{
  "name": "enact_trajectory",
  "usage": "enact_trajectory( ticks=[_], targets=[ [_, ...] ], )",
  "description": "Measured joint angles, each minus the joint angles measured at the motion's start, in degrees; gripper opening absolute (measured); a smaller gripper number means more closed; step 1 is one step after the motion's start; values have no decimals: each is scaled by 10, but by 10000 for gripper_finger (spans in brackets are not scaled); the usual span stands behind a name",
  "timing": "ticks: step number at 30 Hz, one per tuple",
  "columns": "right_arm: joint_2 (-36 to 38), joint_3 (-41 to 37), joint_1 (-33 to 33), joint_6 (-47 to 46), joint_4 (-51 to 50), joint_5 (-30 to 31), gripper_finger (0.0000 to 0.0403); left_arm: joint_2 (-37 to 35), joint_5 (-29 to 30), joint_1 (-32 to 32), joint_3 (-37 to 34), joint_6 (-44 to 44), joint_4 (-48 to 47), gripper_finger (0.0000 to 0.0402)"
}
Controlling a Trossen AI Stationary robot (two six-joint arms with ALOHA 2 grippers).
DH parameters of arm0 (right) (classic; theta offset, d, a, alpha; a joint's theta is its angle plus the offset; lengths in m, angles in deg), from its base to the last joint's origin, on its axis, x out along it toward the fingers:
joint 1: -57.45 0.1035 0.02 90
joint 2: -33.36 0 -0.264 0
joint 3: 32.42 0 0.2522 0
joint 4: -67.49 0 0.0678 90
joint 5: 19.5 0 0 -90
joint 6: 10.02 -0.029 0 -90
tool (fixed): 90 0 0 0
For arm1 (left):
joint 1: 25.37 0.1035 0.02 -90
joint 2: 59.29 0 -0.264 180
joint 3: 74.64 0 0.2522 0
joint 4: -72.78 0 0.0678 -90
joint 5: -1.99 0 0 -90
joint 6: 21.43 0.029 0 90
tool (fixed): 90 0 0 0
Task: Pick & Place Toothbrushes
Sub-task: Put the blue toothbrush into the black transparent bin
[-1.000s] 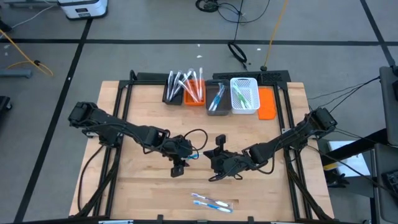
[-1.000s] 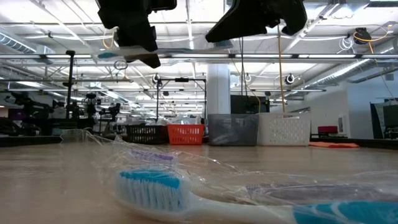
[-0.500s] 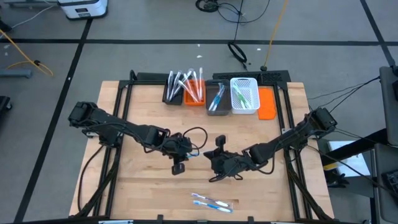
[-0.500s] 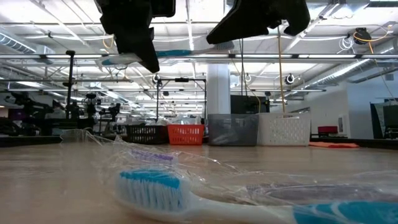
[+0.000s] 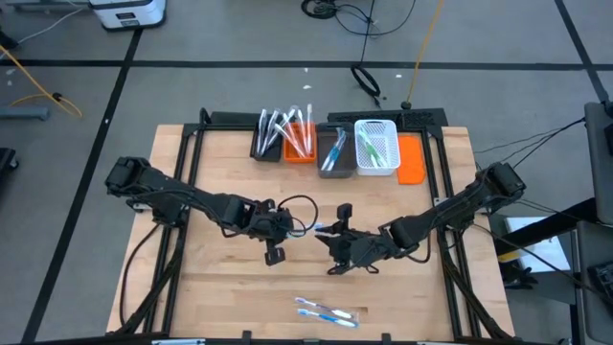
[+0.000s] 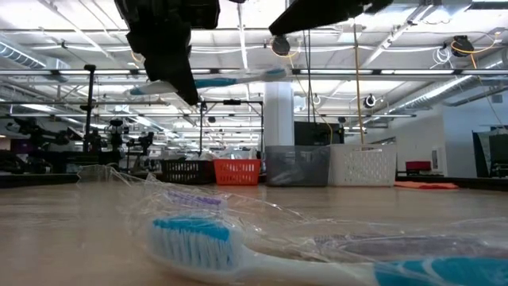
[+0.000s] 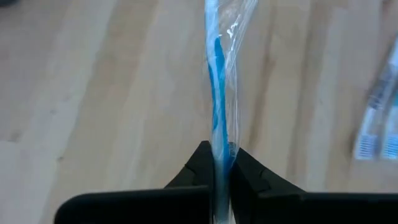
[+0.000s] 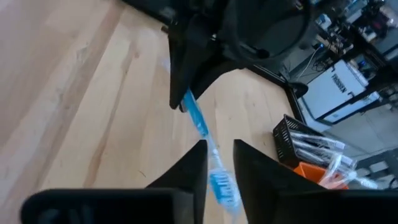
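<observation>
Wooden table [image 5: 220, 287] | left tool [image 7: 216, 163] clamped on blue toothbrush [image 7: 216, 93]

The table [image 5: 220, 287] is pale, smooth wood; the blue toothbrush [image 7: 217, 118] is plastic in a shiny clear wrapper [image 7: 235, 37]; the gripper fingers [image 7: 198, 173] are matt black.

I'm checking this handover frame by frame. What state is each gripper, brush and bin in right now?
left gripper: shut on the blue toothbrush, held above the table.
right gripper: open, fingers either side of the brush's head.
wrapped toothbrushes: lying flat at the table's near edge.
bins: upright at the far edge, holding brushes.
</observation>
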Motion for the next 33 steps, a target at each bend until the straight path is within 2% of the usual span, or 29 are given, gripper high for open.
enact_trajectory(
  ticks=[7,19,25,33],
  targets=[
    [28,0,12,-40,-34,-1,101,0,66,13,0,-3,10,10],
    [27,0,66,-31,-31,-2,83,0,79,105,0,62,103,10],
    [27,0,83,-19,-36,-2,75,0,8,167,0,104,196,10],
    [27,0,98,-23,-46,-2,73,0,-47,241,0,105,281,10]
  ],
)
